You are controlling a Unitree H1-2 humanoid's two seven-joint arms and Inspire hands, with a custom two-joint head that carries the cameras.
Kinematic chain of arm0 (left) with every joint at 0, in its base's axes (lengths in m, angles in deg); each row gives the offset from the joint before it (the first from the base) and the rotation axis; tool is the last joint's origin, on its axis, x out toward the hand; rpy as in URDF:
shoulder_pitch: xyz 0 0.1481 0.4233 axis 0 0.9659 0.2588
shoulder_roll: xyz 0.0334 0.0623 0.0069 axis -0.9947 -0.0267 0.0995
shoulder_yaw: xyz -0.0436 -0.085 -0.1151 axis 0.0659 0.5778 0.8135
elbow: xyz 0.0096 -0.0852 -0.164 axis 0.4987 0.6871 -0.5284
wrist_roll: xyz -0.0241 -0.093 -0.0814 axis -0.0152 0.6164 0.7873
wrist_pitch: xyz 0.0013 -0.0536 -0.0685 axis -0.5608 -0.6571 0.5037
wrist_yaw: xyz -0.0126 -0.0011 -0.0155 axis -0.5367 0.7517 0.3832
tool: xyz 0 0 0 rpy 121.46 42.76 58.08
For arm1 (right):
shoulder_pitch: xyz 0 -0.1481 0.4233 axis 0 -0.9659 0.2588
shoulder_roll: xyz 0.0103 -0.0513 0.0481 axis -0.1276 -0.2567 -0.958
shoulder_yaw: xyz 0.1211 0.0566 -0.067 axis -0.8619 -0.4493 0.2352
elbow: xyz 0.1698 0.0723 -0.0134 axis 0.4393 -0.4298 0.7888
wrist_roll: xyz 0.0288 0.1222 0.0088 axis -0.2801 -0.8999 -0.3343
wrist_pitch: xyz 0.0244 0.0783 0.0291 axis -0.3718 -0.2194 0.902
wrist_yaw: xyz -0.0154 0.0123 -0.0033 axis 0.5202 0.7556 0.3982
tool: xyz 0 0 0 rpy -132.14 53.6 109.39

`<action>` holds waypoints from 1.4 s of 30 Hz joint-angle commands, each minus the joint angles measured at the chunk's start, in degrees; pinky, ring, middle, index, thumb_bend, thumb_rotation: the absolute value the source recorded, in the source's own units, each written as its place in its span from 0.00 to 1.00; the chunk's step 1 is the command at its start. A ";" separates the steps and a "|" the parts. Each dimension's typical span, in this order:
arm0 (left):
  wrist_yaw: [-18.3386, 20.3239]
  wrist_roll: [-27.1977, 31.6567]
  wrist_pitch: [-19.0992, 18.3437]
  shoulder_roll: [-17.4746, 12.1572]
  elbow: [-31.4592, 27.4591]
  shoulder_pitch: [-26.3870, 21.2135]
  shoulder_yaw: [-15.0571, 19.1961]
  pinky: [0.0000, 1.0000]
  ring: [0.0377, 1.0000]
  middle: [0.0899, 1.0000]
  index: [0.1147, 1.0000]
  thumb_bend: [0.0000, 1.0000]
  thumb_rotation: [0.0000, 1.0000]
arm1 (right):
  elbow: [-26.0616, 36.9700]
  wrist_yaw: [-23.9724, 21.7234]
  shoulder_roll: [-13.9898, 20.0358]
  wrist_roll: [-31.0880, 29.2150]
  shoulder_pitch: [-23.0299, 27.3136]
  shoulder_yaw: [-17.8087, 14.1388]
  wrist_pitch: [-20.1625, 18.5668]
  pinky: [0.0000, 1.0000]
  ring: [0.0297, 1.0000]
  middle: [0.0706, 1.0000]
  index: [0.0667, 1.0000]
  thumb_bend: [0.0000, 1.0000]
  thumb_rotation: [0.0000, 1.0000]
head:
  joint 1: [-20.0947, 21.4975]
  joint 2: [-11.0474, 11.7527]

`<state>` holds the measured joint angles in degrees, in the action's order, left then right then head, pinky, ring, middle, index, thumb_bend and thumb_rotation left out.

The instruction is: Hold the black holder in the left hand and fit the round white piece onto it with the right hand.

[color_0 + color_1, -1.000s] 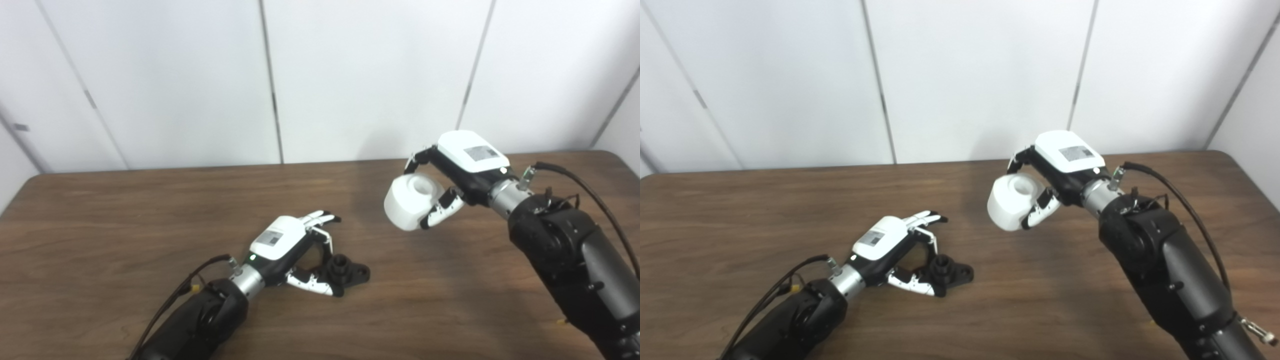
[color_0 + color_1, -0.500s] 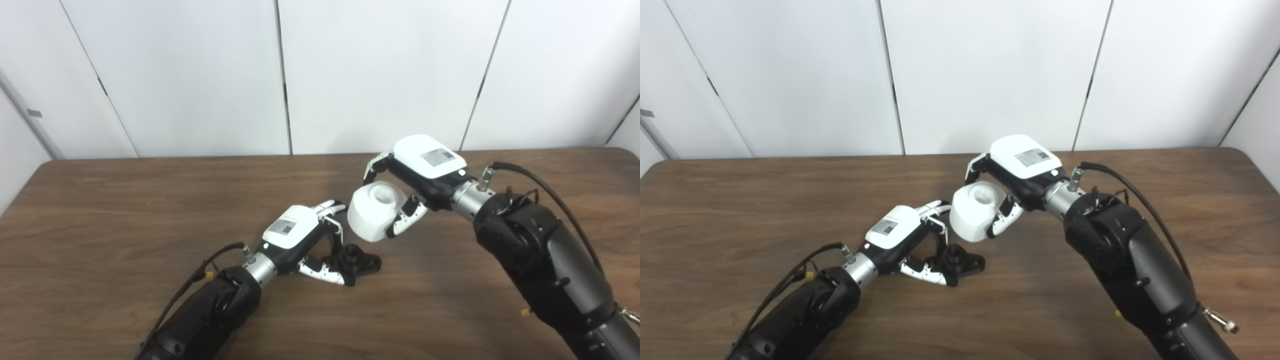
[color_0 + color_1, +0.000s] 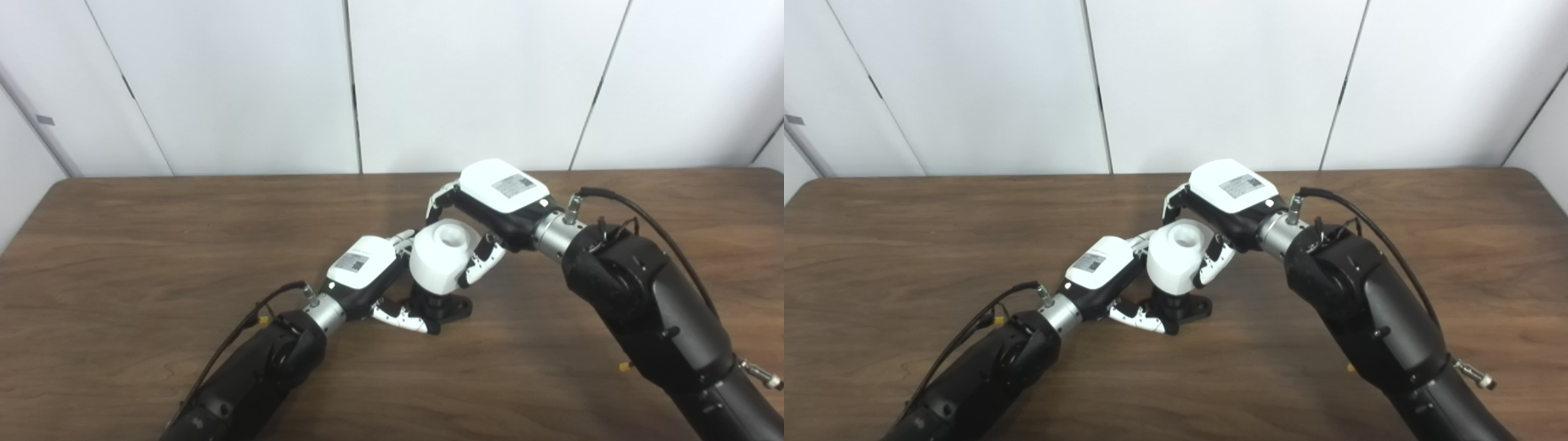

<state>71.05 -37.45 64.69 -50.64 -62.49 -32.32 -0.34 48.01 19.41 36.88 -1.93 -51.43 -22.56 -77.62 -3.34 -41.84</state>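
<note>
Black holder (image 3: 450,307): steadied on desk (image 3: 122,245) by left hand (image 3: 367,275), fingers closed around it. Round white piece (image 3: 438,263): gripped by right hand (image 3: 499,202) directly above holder, whether touching cannot be told. Judged rigid, light, smooth; best held by its sides

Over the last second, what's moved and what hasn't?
The right hand, shut on the round white piece, carried it leftward and down until it sits directly above the black holder; whether it is seated cannot be told. The camera also shifted. The left hand still grips the holder on the table.
</note>
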 commanded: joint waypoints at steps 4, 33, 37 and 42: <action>7.00 -4.26 -4.29 0.36 3.35 3.40 -3.87 0.82 0.95 0.90 0.42 0.52 0.07 | 1.34 0.48 0.13 0.20 3.17 -0.27 2.06 0.64 0.72 0.67 0.44 0.52 0.15 | 0.00 -0.13; 8.14 -3.42 -5.85 -0.49 0.42 4.04 -4.15 0.81 0.95 0.89 0.42 0.52 0.07 | 0.89 -4.37 1.11 0.60 2.60 1.83 4.43 0.70 0.72 0.69 0.44 0.53 0.14 | -0.06 -1.88; 8.15 -3.43 -6.08 -0.58 0.05 4.14 -4.21 0.82 0.94 0.90 0.42 0.52 0.07 | 0.07 -3.95 1.15 0.88 2.45 2.13 4.91 0.69 0.72 0.68 0.44 0.53 0.14 | -0.15 -1.95; 7.50 -3.24 -5.19 -0.79 0.06 4.20 -4.20 0.80 0.94 0.89 0.42 0.52 0.07 | -1.19 -3.07 0.83 0.42 1.91 2.08 5.56 0.68 0.72 0.68 0.44 0.53 0.14 | -0.19 -2.17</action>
<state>71.58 -37.44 61.36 -51.39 -65.26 -31.39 -0.88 47.69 16.33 37.34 -1.43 -50.36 -21.01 -73.41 -3.52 -43.95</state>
